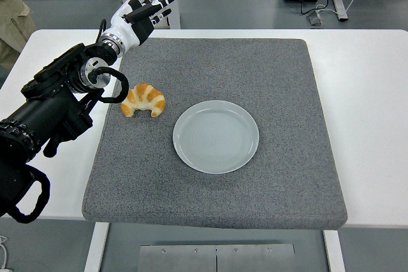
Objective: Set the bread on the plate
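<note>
Table (373,125): white; its near edge runs along the bottom, and bare strips show at the left and right sides.
Mat (274,81): grey felt-like square covering most of the table, its near edge close to the table's near edge and its far edge short of the far one.
Plate (216,136): round, pale grey-white, nothing on it; it lies flat on the mat about midway between the left and right edges, a little nearer the near edge than the far one.
Bread (143,100): a golden crescent roll lying on the mat toward its left edge, just left of the plate and slightly farther back, apart from the plate's rim.
Left arm (51,113): black, coming in from the left edge and passing just left of the bread, reaching toward the far left corner.
Left hand (141,12): white and black, raised over the mat's far left corner, well beyond the bread; fingers stretched out and relaxed, grasping nothing.
Person (13,20): a part in beige clothing shows beyond the table's far left corner.
</note>
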